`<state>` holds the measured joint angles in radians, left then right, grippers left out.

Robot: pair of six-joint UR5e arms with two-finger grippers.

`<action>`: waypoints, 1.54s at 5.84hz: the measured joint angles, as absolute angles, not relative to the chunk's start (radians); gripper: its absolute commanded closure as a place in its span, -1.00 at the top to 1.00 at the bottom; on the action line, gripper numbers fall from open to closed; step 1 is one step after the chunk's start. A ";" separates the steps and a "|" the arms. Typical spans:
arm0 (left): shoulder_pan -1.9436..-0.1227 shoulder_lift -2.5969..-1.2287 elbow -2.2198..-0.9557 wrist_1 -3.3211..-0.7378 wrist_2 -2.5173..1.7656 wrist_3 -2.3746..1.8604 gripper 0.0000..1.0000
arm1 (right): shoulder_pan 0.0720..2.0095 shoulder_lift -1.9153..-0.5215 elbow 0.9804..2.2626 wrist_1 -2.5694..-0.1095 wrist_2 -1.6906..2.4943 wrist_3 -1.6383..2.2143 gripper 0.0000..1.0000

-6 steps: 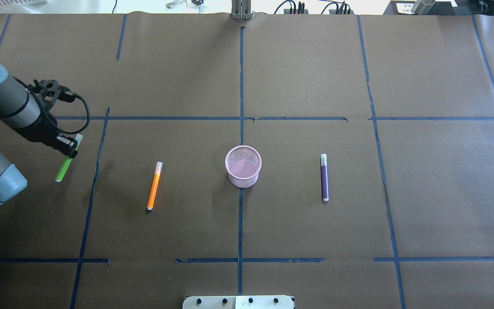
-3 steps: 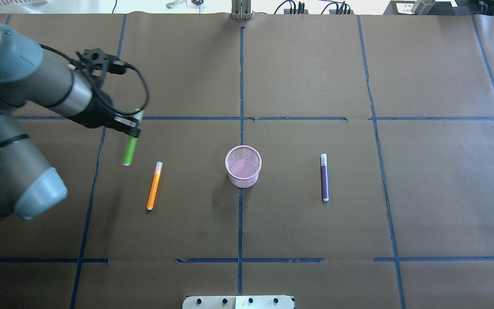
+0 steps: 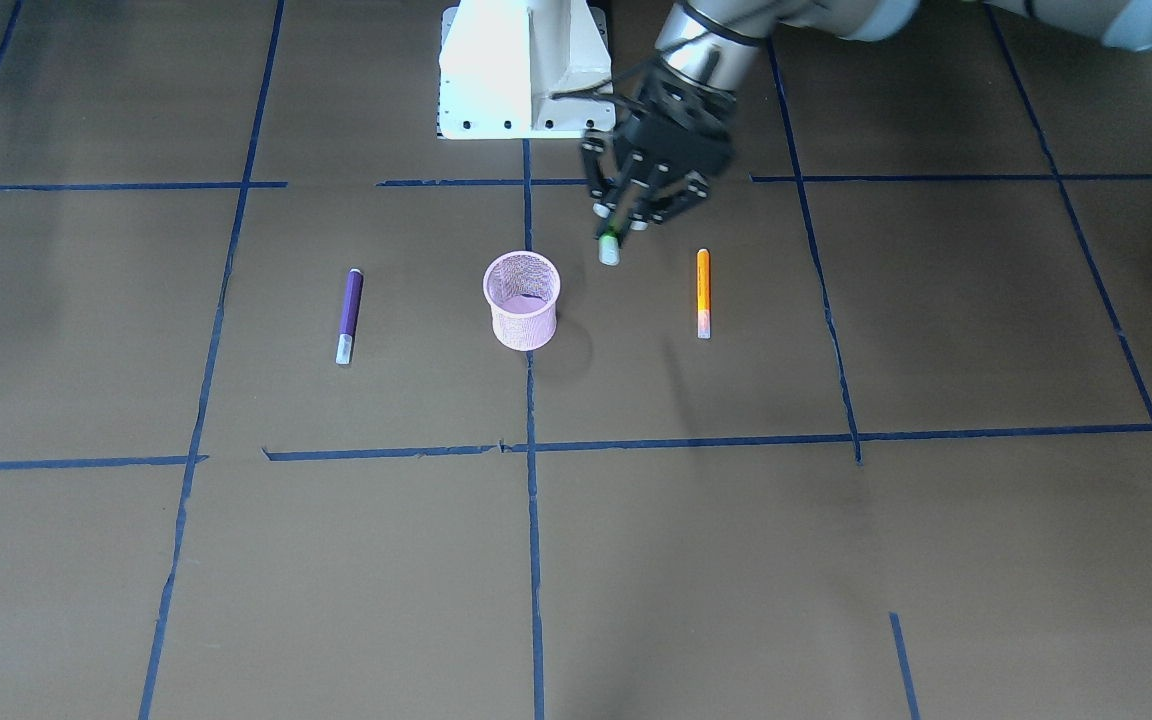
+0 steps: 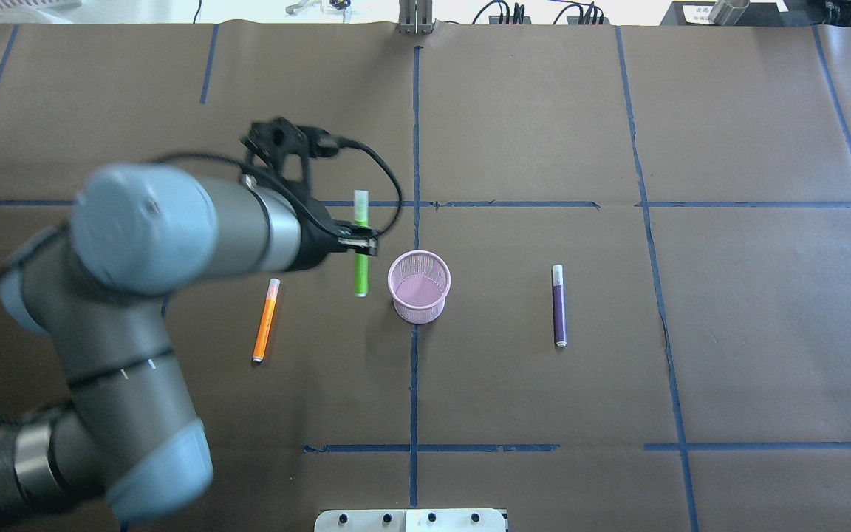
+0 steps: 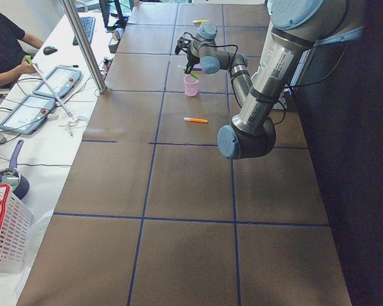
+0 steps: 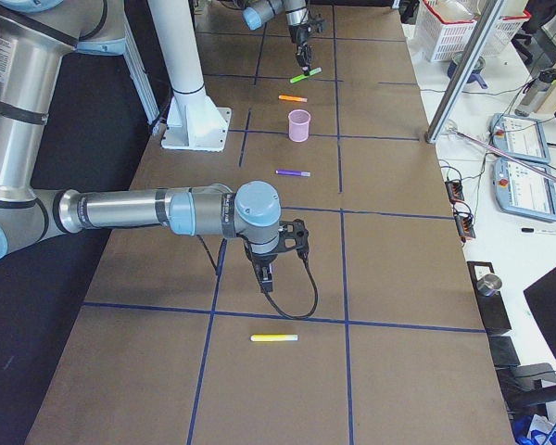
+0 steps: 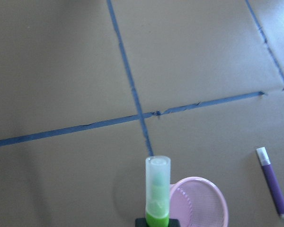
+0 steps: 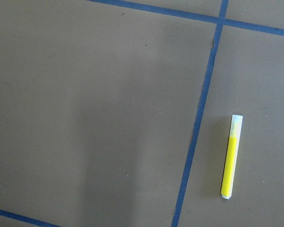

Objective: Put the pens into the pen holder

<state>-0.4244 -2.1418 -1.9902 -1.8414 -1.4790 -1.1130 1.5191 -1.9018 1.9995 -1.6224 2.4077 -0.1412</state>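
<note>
My left gripper is shut on the green pen and holds it in the air, just left of the pink mesh pen holder. In the front view the gripper hangs beside the holder. The left wrist view shows the green pen's pale cap pointing away and the holder's rim at lower right. The orange pen lies left of the holder. The purple pen lies to its right. My right gripper shows only in the exterior right view; I cannot tell if it is open.
A yellow pen lies on the brown paper near my right gripper, far from the holder; it also shows in the exterior right view. The white robot pedestal stands at the table's edge. Blue tape lines cross the table.
My left arm has swung right with the green pen, from the table's far left, past the orange pen, to just beside the pen holder.
</note>
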 measured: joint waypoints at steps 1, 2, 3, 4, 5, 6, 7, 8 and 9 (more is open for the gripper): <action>-0.305 -2.153 -1.981 -1.888 -1.232 -1.142 -0.96 | 1.513 -1.899 1.997 -1.622 2.407 -0.141 1.00; -0.255 -2.161 -1.953 -1.911 -1.109 -1.160 -0.89 | 1.510 -1.898 1.996 -1.622 2.407 -0.141 1.00; -0.240 -2.172 -1.916 -1.923 -1.054 -1.179 -0.84 | 1.509 -1.898 1.996 -1.621 2.408 -0.140 1.00; -0.240 -2.179 -1.889 -1.928 -1.035 -1.187 -0.77 | 1.508 -1.898 1.996 -1.621 2.408 -0.139 1.00; -0.247 -2.195 -1.858 -1.930 -1.006 -1.189 -0.55 | 1.508 -1.898 1.996 -1.621 2.409 -0.139 1.00; -0.252 -2.217 -1.817 -1.942 -0.975 -1.189 -0.25 | 1.508 -1.898 1.996 -1.621 2.410 -0.139 1.00; -0.252 -2.229 -1.788 -1.960 -0.963 -1.192 0.83 | 1.508 -1.898 1.994 -1.621 2.410 -0.139 1.00; -0.253 -2.232 -1.773 -1.968 -0.961 -1.193 0.99 | 1.508 -1.898 1.989 -1.621 2.409 -0.141 1.00; -0.253 -2.231 -1.767 -1.973 -0.960 -1.192 0.99 | 1.507 -1.898 1.984 -1.621 2.407 -0.142 1.00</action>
<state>-0.2530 -2.2311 -1.7668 -1.9729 -0.9602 -1.1918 1.5072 -1.8975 1.9838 -1.6214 2.4070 -0.1416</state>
